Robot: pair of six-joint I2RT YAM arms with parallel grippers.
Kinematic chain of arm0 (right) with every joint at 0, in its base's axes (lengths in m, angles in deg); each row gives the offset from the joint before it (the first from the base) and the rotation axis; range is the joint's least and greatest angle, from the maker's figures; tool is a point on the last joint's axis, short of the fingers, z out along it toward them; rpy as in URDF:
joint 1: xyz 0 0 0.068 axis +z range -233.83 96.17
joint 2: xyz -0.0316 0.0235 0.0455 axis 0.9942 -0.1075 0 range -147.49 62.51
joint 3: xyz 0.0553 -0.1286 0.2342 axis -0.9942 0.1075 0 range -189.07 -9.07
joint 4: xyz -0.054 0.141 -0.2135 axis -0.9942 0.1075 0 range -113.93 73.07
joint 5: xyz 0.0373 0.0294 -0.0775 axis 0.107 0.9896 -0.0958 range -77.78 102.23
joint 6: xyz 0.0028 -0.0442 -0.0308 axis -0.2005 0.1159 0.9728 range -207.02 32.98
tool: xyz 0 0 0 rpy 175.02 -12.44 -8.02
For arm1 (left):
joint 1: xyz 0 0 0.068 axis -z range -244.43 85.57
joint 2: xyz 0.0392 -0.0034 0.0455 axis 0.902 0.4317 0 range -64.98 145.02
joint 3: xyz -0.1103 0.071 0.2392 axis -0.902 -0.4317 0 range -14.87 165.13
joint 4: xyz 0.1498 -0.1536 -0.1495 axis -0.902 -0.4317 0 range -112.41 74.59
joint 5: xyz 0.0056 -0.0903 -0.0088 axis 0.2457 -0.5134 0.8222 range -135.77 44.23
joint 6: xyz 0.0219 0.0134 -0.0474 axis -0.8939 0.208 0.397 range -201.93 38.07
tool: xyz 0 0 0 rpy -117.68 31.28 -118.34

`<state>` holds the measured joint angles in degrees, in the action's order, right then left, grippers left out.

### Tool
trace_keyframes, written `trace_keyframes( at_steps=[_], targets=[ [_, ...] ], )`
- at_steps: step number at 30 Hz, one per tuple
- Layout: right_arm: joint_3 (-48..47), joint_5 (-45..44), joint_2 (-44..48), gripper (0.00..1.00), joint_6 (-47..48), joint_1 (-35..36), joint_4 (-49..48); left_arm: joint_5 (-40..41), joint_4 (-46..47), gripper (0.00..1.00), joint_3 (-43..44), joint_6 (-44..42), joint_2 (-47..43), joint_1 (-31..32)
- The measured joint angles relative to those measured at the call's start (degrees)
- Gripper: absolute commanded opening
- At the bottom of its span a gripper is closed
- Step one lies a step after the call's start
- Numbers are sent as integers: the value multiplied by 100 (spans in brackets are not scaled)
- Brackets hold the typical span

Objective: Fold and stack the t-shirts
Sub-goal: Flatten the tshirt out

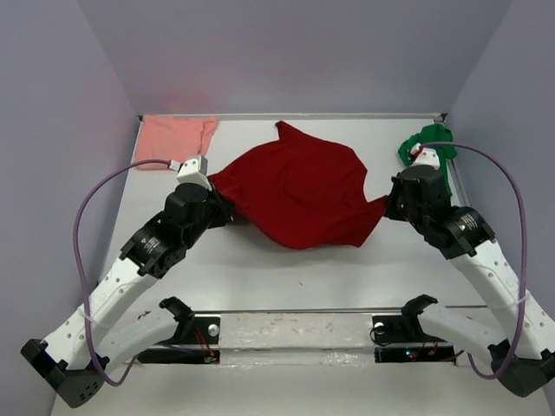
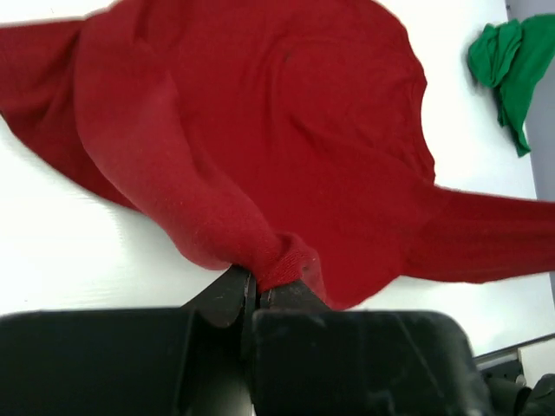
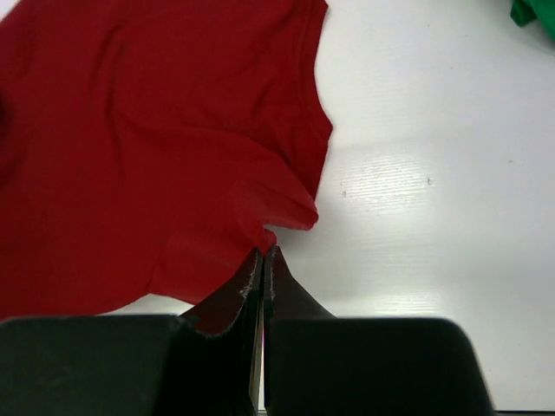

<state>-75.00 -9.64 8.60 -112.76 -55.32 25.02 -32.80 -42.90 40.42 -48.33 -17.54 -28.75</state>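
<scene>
The dark red t-shirt (image 1: 299, 192) is stretched between both arms above the middle of the table. My left gripper (image 1: 215, 201) is shut on its left edge, where the cloth bunches into the jaws (image 2: 282, 256). My right gripper (image 1: 388, 204) is shut on a thin corner of the same shirt (image 3: 269, 238). The pale salmon pink t-shirt (image 1: 176, 133) lies flat in the far left corner. The bright green t-shirt (image 1: 431, 147) is crumpled at the far right, also seen in the left wrist view (image 2: 512, 65).
Grey walls close the table (image 1: 286, 269) at the back and sides. A metal rail (image 1: 295, 334) with the arm bases runs along the near edge. Purple cables loop from both arms.
</scene>
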Motion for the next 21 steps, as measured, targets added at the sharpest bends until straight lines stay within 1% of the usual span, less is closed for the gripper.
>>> trace_keyframes(
  at_steps=[2,4,6,7,10,13,16,18,21],
  targets=[
    [-28,-122,179,0,-42,61,140,251,-109,0,15,94,-120,212],
    [-275,-352,317,0,-44,125,334,522,-212,0,151,83,-199,297],
    [-599,-603,321,0,52,164,382,813,-378,0,540,-4,-94,404],
    [-763,-717,282,0,138,170,354,1082,-435,0,863,-127,39,511],
    [-1272,-1008,2,0,634,186,57,1552,-319,0,1624,-492,431,901],
    [-1722,-1185,-358,0,1252,195,-378,2090,-70,0,2396,-1117,933,1250],
    [-2070,-1222,-866,0,2024,195,-1130,2527,315,0,2699,-1742,1231,1576],
    [-2306,-1193,-1169,0,2411,197,-1357,2802,581,0,2981,-2253,1497,1847],
    [-3077,-1119,-1805,0,3016,197,-1679,3001,1045,0,3432,-3032,1897,2044]
  ],
)
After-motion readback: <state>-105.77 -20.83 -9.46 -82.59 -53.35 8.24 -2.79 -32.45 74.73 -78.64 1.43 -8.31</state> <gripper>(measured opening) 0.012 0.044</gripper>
